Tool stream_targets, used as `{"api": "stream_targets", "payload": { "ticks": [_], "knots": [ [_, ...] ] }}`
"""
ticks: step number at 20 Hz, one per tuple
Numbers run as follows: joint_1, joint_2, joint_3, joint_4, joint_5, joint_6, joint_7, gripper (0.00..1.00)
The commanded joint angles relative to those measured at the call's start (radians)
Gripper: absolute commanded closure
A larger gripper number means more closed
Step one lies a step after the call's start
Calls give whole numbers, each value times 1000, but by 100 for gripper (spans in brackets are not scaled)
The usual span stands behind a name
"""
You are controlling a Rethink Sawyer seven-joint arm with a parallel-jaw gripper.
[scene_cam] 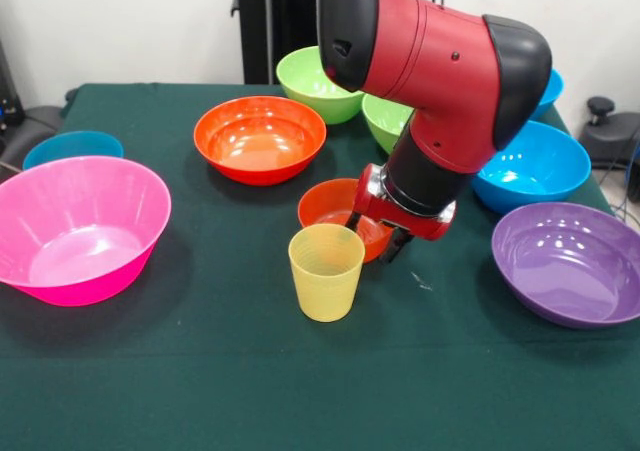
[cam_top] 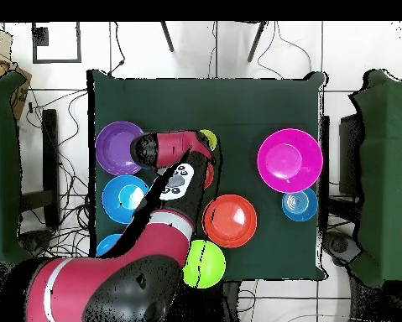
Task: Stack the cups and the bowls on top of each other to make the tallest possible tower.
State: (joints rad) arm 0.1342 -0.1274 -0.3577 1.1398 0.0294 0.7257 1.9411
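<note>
The arm comes down over the middle of the green tabletop (scene_cam: 200, 371), and its tool (scene_cam: 375, 239) hangs low at the small orange bowl (scene_cam: 330, 206), dark fingertips at that bowl's rim; they are apart, not closed on the rim. Just in front of the small orange bowl, touching or nearly so, the pale-yellow cup (scene_cam: 326, 271) stands upright and empty, so it blocks the near side of the tool. No tower stands: every bowl sits singly on the cloth. In the front view the large pink bowl (scene_cam: 75, 231) fills the left side with a small blue bowl (scene_cam: 72, 147) just behind it, the large orange bowl (scene_cam: 260, 138) lies behind and left of the tool, and two lime green bowls (scene_cam: 312, 83) sit further back, one partly hidden by the arm. To the right lie a blue bowl (scene_cam: 535, 166) and the wide purple bowl (scene_cam: 570, 261), which reaches close to the tabletop's right edge; another blue bowl peeks from behind the arm's elbow. The widest bare stretch of cloth is the front strip, between the cup and the near edge.
</note>
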Motion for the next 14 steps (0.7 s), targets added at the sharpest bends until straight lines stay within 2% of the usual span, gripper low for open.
{"api": "stream_targets", "payload": {
  "ticks": [1, 14],
  "knots": [
    [5, 51, 82, 26, 16, -84, 184, 0],
    [18, 54, 64, 6, -15, -64, 143, 0]
  ]
}}
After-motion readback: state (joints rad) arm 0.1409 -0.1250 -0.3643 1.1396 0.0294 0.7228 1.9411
